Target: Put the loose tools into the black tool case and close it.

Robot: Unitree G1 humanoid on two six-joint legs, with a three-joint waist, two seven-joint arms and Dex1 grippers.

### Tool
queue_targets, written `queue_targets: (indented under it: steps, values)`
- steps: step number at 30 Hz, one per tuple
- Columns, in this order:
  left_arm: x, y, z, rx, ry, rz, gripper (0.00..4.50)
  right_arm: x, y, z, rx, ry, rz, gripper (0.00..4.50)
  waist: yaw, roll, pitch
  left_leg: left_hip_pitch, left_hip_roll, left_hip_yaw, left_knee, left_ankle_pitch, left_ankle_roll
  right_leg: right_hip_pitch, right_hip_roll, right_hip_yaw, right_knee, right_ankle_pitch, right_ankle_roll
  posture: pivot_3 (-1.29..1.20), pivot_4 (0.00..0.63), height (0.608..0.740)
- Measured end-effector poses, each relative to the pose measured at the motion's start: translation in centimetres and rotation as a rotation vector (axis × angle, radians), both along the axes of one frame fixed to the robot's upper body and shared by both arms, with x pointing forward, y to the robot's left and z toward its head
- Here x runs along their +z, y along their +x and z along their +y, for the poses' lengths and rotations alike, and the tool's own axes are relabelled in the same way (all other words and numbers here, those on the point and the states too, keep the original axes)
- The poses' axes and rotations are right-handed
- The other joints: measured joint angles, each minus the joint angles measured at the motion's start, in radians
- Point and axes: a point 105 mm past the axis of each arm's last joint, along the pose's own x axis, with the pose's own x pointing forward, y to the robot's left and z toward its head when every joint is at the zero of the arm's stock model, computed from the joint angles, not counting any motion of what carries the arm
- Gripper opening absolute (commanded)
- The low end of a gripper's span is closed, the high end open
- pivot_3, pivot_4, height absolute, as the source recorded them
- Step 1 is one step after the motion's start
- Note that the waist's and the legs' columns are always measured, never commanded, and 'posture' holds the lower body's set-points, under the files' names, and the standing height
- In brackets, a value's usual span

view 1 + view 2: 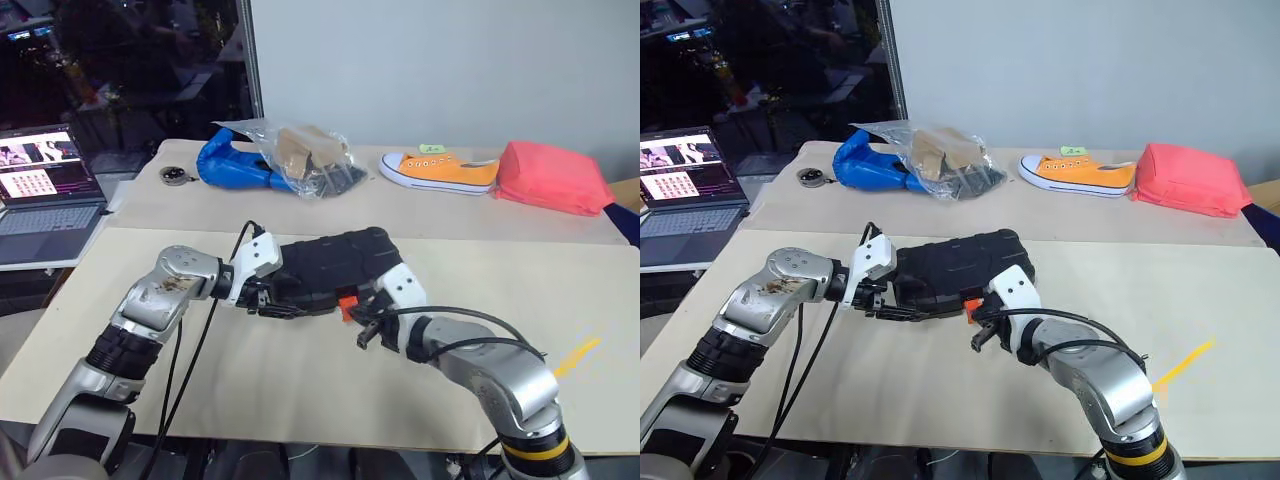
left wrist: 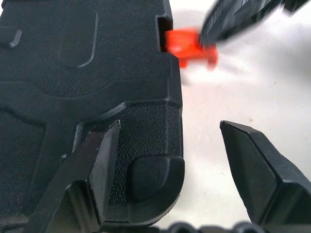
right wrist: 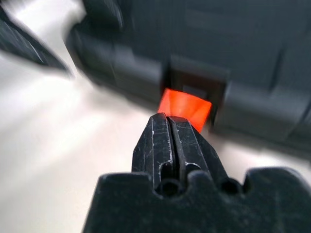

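**Closed case on the table, both grippers at its near edge**

Head views: the wide black plastic tool case [image 1: 335,262] with its ribbed shell lies shut on the pale tabletop [image 1: 300,390], roughly in the middle of the near table. Its small orange latch [image 1: 347,304] sticks out from the front edge. The left gripper [image 1: 268,300] reaches in from the left and sits at the case's near left corner. The right gripper [image 1: 366,322] comes in from the right, its tip just beside the latch. On the farther table lie a blue boxing glove, a clear plastic bag of hardware [image 1: 310,160], an orange canvas sneaker [image 1: 440,170] and a folded pink-red cloth [image 1: 553,177]. An open laptop [image 1: 45,195] stands at the far left.

Left wrist view: the left gripper's two black fingers [image 2: 99,167] are spread wide. One lies against the textured top of the case at its corner; the other hangs over bare table beside the case's edge, so the corner sits between them without being pinched. The orange latch [image 2: 187,46] juts from its notch farther along the edge, with the blurred dark tip of the right gripper [image 2: 238,19] next to it.

Right wrist view: the right gripper's fingers [image 3: 163,145] are pressed together with nothing between them, their joined tip pointing at the orange latch [image 3: 187,108] and very near it; whether they touch it cannot be told. The case front [image 3: 252,58] lies behind the latch.
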Motion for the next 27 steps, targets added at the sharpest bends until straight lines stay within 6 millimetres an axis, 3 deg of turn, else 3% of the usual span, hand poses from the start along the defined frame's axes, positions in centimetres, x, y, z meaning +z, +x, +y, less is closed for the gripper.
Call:
queue_targets:
  steps: [4, 8, 14, 21, 26, 27]
  values:
    - [0.1, 0.1, 0.0, 0.004, -0.001, -0.004, 3.52, -1.4, 0.4, -0.2, -0.025, -0.034, 0.029, 0.01, -0.001, -0.001, 0.000, 0.000, 0.000, 0.000, 0.000, 0.000, 0.000, 0.000, -0.001, 0.000, 0.000, 0.000, 0.000, 0.00, 0.150, 0.740]
    - [0.1, 0.1, 0.0, 0.000, -0.002, -0.002, 3.52, -1.1, 0.7, 0.6, -0.038, 0.032, -0.005, 0.01, -0.001, -0.001, 0.000, 0.000, 0.000, 0.000, -0.001, 0.000, 0.000, 0.000, -0.001, 0.000, 0.000, 0.000, 0.000, 0.00, 0.150, 0.740]
    - [0.4, 0.3, 0.1, -0.003, -0.007, -0.011, 3.52, -0.8, 0.7, -0.2, -0.082, 0.089, -0.007, 0.01, -0.001, -0.001, 0.000, -0.007, -0.001, 0.000, 0.000, 0.000, 0.000, -0.007, -0.001, 0.000, 0.000, 0.000, 0.001, 0.00, 0.150, 0.740]
    - [0.5, 0.5, 0.1, -0.003, -0.012, -0.016, 3.52, -0.6, -0.9, -0.8, -0.092, 0.105, 0.023, 2.19, -0.001, -0.001, 0.000, -0.011, 0.000, 0.000, -0.001, 0.000, 0.000, -0.012, -0.001, 0.000, 0.001, 0.000, 0.001, 0.00, 0.150, 0.740]
    - [0.5, 0.6, 0.2, 0.001, -0.015, -0.015, 3.52, -0.8, -0.3, 0.3, -0.202, 0.159, 0.019, 3.90, -0.003, -0.001, 0.000, -0.011, 0.000, 0.000, -0.001, 0.000, 0.000, -0.013, -0.001, 0.000, 0.001, 0.000, 0.001, 0.00, 0.150, 0.740]
    - [0.5, 0.6, 0.2, 0.000, -0.015, -0.016, 3.52, -1.0, -0.1, 0.6, -0.221, 0.169, 0.023, 3.90, -0.003, -0.001, 0.000, -0.011, 0.000, -0.001, -0.001, 0.000, 0.000, -0.013, -0.001, 0.000, 0.001, 0.000, 0.001, 0.00, 0.150, 0.740]
